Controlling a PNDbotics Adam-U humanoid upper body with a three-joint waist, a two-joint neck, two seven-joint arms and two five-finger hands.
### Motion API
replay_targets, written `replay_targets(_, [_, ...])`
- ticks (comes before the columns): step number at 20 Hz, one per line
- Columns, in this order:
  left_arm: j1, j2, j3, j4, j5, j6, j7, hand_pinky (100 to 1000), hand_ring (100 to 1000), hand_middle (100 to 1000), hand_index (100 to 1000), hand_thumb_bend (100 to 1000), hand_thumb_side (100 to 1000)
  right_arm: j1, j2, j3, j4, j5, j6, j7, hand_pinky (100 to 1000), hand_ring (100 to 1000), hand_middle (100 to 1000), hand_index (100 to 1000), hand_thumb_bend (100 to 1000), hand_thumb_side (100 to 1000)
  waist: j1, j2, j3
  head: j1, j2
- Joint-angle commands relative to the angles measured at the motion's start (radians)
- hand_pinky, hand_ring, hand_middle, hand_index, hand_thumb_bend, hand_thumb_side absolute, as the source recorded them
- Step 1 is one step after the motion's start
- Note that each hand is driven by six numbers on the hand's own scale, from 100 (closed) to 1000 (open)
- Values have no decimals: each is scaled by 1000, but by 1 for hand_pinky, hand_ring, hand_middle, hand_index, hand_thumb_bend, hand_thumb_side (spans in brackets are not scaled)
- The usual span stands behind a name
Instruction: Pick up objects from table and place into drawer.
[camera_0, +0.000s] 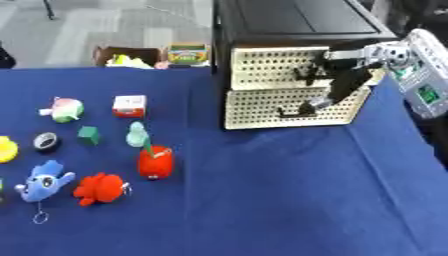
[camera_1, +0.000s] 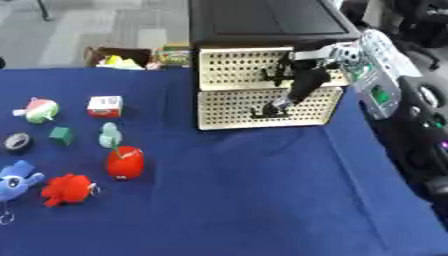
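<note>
The right hand (camera_0: 337, 82) has its fingers hooked on the upper drawer's handle (camera_0: 296, 113) of the perforated drawer unit (camera_0: 262, 107), seemingly to open it, since the toys, like the red plush (camera_0: 155, 162), lie well off to its left

Blue-clothed table (camera_0: 289, 200). At rear: black drawer cabinet (camera_0: 293, 65) with perforated cream fronts. At left: red apple toy (camera_0: 155, 162), red plush (camera_0: 101, 188), blue plush keychain (camera_0: 44, 184), green cube (camera_0: 88, 135), tape roll (camera_0: 46, 142), teal figure (camera_0: 136, 134).
</note>
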Motion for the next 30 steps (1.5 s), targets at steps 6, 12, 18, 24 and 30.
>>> replay_targets(6, [-9,34,13,-12,13,5,3,631,847,693,811,100,766,10,-71,-2,-37,-32,-19,3,100,154,100,726,612,553,-6,-16,-21,25,-7])
replay_targets(12, [-10,35,14,-12,20,7,2,630,847,693,811,100,764,39,-85,-18,-70,-44,-23,3,100,152,100,726,612,554,-4,-18,-39,47,-6])
replay_targets(18, [-10,36,17,-12,24,7,7,630,846,694,811,100,761,55,-89,-22,-99,-57,-30,3,100,148,100,726,617,553,-1,-23,-64,69,-1])
replay_targets(24, [-10,35,15,-12,25,8,5,630,847,694,811,100,760,71,-91,-21,-118,-88,-33,3,100,143,100,722,605,555,2,-27,-77,68,3])
replay_targets(30, [-12,36,14,-12,28,10,5,629,846,695,811,100,759,72,-74,-21,-111,-106,-30,3,100,139,100,715,573,564,0,-30,-91,73,5])
